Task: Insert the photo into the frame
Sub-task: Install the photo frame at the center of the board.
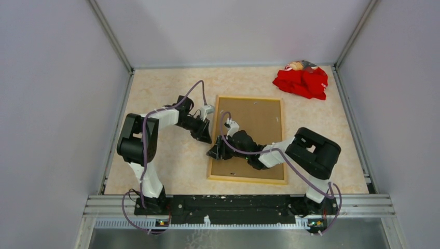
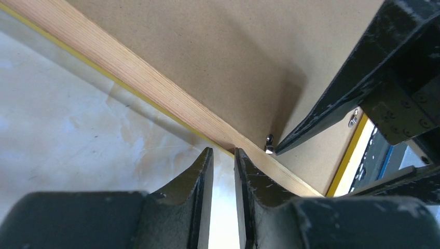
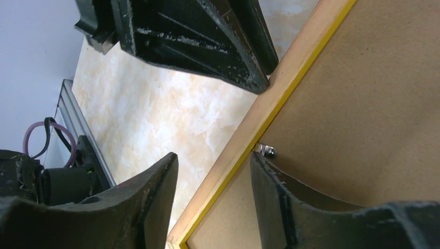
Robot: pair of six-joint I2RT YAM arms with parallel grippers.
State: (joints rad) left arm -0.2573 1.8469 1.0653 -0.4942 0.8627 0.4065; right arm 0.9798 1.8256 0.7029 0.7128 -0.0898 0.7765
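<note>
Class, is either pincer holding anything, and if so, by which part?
Nothing is gripped. The right pincer loosely straddles a side rail of the frame. The left pincer, narrowly open, sits empty at that rail.

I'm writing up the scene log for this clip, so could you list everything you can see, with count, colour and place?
frame: one, pale wood back facing up with a yellow edge, lying flat mid-table
backing board: one, brown, set inside the frame
metal clips: at least two, silver, on the board close to the frame's rails
cloth: one, red, bunched in the far right corner
photo: none in view
table: one, cream marbled, under everything
left end effector: one, black, fingers narrowly apart at the frame's left rail
right end effector: one, black, open, one finger on either side of that rail
</note>
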